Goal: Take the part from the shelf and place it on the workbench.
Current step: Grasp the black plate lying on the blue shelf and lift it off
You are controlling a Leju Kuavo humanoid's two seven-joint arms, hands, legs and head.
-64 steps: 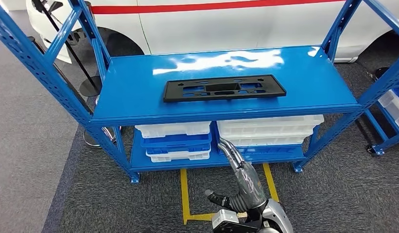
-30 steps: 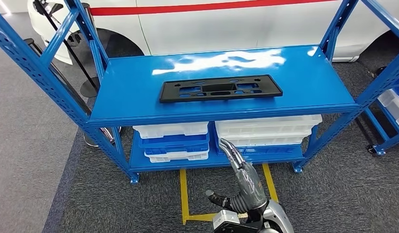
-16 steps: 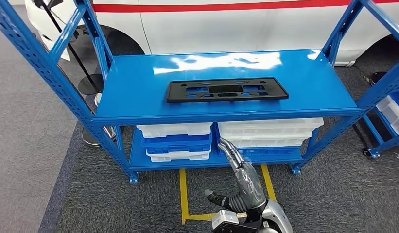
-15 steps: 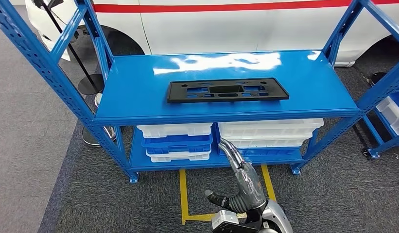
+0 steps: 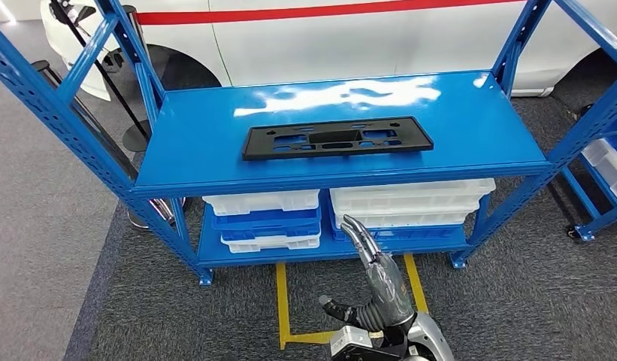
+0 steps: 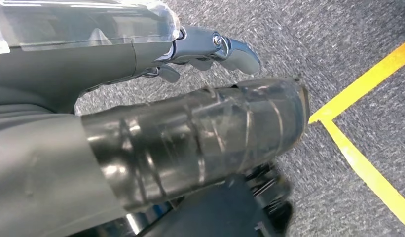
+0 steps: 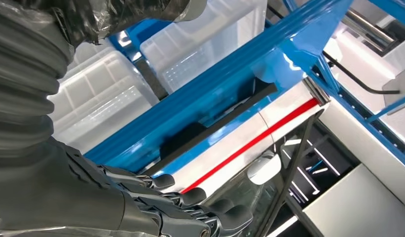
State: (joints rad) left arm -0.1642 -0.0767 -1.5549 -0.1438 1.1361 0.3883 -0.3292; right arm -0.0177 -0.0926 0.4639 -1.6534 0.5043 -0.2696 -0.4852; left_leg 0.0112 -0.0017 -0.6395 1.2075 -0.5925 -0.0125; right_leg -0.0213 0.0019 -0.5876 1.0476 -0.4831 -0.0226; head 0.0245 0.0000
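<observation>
A flat black plastic part (image 5: 337, 138) with several cut-outs lies lengthwise on the top board of a blue metal shelf (image 5: 207, 150). My right hand (image 5: 373, 263) is raised low in front of the shelf, below the level of the top board, with fingers stretched out and nothing in them. In the right wrist view its dark fingers (image 7: 190, 205) point toward the shelf edge, where the part (image 7: 215, 121) shows as a thin black strip. My left hand (image 6: 190, 123) hangs over grey carpet, its fingers (image 6: 215, 44) extended and holding nothing.
White and blue bins (image 5: 264, 219) and a white stack (image 5: 410, 201) fill the lower board. A yellow floor line (image 5: 282, 301) runs before the shelf. A white car (image 5: 365, 37) stands behind. Another blue rack (image 5: 602, 165) is at the right.
The whole picture sways a little left and right, so the camera has moved. The part stays where it lay on the shelf and my right hand keeps its pose.
</observation>
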